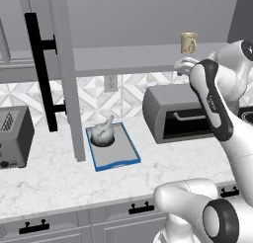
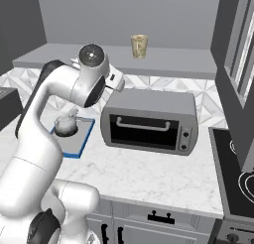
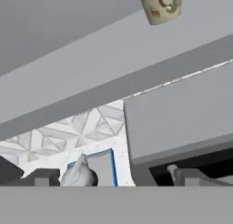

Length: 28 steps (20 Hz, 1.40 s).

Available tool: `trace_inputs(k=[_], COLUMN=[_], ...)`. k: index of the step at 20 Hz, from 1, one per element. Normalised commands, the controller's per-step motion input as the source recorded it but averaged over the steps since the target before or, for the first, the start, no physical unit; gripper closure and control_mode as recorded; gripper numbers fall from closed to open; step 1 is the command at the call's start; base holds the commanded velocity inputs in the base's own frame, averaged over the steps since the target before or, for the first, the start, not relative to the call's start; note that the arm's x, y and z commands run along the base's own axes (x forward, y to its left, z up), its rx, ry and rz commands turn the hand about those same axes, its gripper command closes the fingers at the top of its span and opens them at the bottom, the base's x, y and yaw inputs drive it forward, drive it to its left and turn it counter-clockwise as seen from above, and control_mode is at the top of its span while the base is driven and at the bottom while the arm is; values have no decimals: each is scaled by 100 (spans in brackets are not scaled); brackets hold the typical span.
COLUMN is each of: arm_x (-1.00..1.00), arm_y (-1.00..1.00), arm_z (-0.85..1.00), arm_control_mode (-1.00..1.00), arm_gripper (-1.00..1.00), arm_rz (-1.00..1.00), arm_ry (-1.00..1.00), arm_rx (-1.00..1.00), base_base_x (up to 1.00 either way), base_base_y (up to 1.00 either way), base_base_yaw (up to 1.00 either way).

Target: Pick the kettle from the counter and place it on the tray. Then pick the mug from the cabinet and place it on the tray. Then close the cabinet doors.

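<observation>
Claw (image 3: 113, 177) tips stand wide apart at the bottom of the hand view, and nothing is between them. One dark fingertip (image 3: 43, 176) sits low on the left there and the other low on the right. The claw (image 1: 184, 65) is up in the air over the grey toaster oven (image 1: 180, 113), just under the edge of the cabinet shelf (image 1: 133, 57).

The mug (image 1: 189, 42) stands upright on that shelf, a bit above the claw and not touching it (it is cream-beige with a loop handle). From the right side the mug (image 2: 139, 45) shows alone on the shelf, well above the oven.

The kettle (image 1: 103, 134) sits on the tray (image 1: 121, 155), at the tray's far end near the wall. The tray has a blue rim and lies flat on the white tabletop (image 1: 59, 180), left of the toaster oven. In the hand view the kettle (image 3: 79, 174) shows low down with the tray (image 3: 103, 166) beside it.

One cabinet door (image 1: 64, 69) hangs open in front of the tray's left side, with a long black handle (image 1: 40, 71). A dark toaster (image 1: 15, 136) stands at the far left of the tabletop.
</observation>
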Motion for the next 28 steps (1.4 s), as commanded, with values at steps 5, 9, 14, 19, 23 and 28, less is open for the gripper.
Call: trace_inputs(k=[5,9,14,19,23,28], arm_x=[1,10,55,73,65,34], arm_y=[-52,-6,-14,-55,-67,-10], arm_z=[0,15,48,21,6,0], arm_control_mode=[-100,-100,-100,-100,-100,-100], arm_gripper=[-100,-100,-100,-100,-100,-100], arm_rz=[0,1,0,0,0,12], arm_ry=[0,-5,0,0,0,-2], arm_rx=[0,-2,-14,-17,-12,1], base_base_x=[0,0,0,0,0,0], base_base_y=[0,0,0,0,0,0], base_base_yaw=[0,0,0,0,0,0])
